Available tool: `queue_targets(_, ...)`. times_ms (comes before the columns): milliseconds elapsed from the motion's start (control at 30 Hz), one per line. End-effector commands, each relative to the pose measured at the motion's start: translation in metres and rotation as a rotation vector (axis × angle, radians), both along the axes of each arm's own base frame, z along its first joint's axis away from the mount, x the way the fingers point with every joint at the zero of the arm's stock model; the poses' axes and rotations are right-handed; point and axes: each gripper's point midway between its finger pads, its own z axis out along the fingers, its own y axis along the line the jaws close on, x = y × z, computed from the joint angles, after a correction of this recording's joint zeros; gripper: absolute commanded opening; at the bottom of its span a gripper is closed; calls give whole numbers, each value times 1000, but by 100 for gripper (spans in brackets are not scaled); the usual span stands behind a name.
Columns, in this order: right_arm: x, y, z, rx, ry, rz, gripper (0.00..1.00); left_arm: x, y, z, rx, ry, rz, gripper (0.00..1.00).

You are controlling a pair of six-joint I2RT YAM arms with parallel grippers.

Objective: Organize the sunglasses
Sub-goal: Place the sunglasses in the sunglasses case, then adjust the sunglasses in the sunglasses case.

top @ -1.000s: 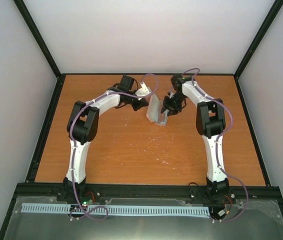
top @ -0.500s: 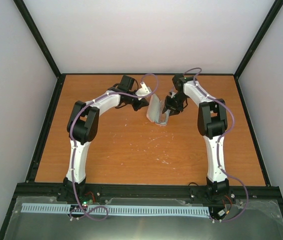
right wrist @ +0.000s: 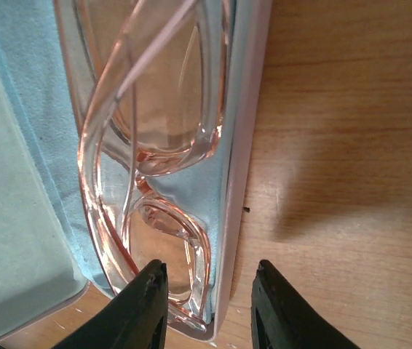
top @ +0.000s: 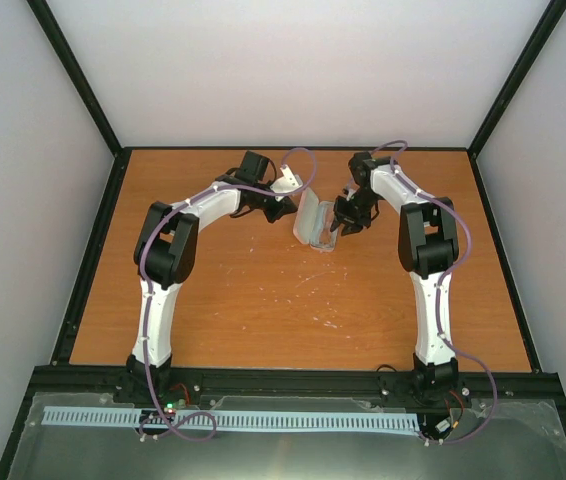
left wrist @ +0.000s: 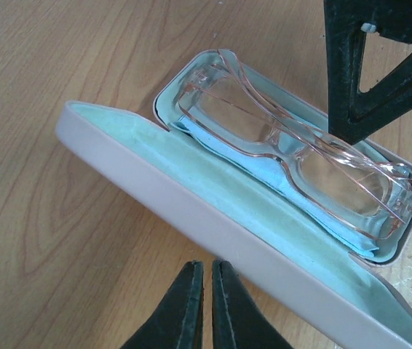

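Observation:
The pink case (top: pixel 312 220) lies open at the middle back of the table. The amber sunglasses (left wrist: pixel 286 138) lie folded in its base on the light blue cloth (left wrist: pixel 264 174). My left gripper (left wrist: pixel 207 265) is shut and empty, its tips just behind the outside of the raised lid (left wrist: pixel 191 211); it also shows in the top view (top: pixel 293 208). My right gripper (right wrist: pixel 210 280) is open at the case's right side (top: pixel 341 222). One finger (right wrist: pixel 148 291) hangs over a lens of the sunglasses (right wrist: pixel 155 109); the other is outside the base wall (right wrist: pixel 242 145).
The wooden tabletop (top: pixel 263 300) carries pale scuff marks near its middle. A black frame (top: pixel 93 250) edges the table, with grey walls close round it. My right gripper's black finger (left wrist: pixel 366 73) shows over the case in the left wrist view.
The case sits in about the same place. My right gripper has moved a little to the right beside it. My left gripper has hardly moved.

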Motion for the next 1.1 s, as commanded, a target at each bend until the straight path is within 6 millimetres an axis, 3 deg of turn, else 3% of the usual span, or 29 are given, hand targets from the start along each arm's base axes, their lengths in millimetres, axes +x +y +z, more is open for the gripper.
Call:
queue_targets(0, 9, 1, 27, 9, -84, -3, 29, 3, -4, 19, -28, -37, -5, 8)
queue_targets(267, 11, 6, 46, 51, -140, -10, 26, 3, -4, 19, -26, -40, -6, 8)
queue_targets(500, 8, 14, 29, 63, -105, 2, 18, 3, -3, 18, -21, -42, -5, 8)
queue_targets(900, 10, 28, 11, 97, -75, 12, 17, 3, -2, 17, -15, -44, -3, 8)
queue_targets(1067, 11, 27, 18, 99, -95, 10, 17, 3, -2, 16, -15, -41, -2, 8)
